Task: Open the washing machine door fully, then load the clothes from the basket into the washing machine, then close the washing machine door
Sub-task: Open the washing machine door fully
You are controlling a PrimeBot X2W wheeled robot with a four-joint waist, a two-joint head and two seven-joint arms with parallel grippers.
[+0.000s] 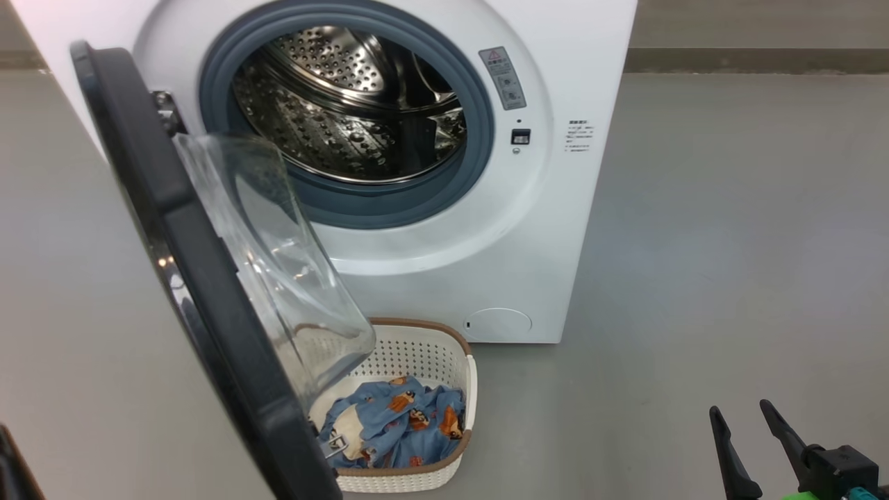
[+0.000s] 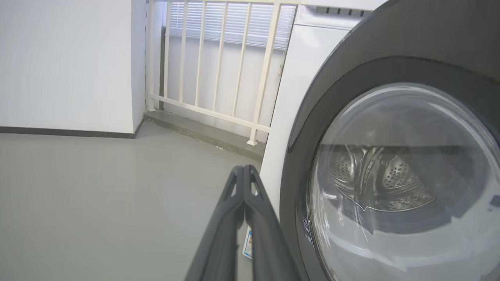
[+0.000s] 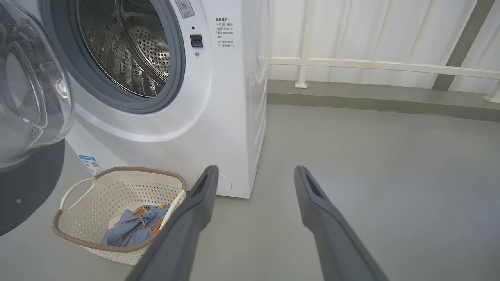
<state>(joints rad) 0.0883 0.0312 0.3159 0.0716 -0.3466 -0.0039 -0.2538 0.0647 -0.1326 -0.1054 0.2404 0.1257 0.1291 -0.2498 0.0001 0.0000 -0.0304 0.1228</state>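
left gripper [image 2: 244, 171]: 2 fingers pressed together, gripping nothing, just beside door [image 2: 304, 156] outer face
right gripper [image 3: 256, 173]: fingers spread wide, empty, above floor [image 3: 371, 175]
door: swung open, hinged at washing machine [image 1: 542, 208] left
basket [image 1: 417, 323]: on floor, near washing machine front
clothes [image 1: 399, 423]: blue bundle inside basket
drum [image 1: 347, 104]: perforated steel, in plain view

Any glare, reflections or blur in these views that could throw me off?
Head view: even, soft light; the clear window of the washing machine door overlaps the basket, which shows through it; glints in the drum. Left wrist view: the drum appears warped through the window. Right wrist view: a small glint on the glass.
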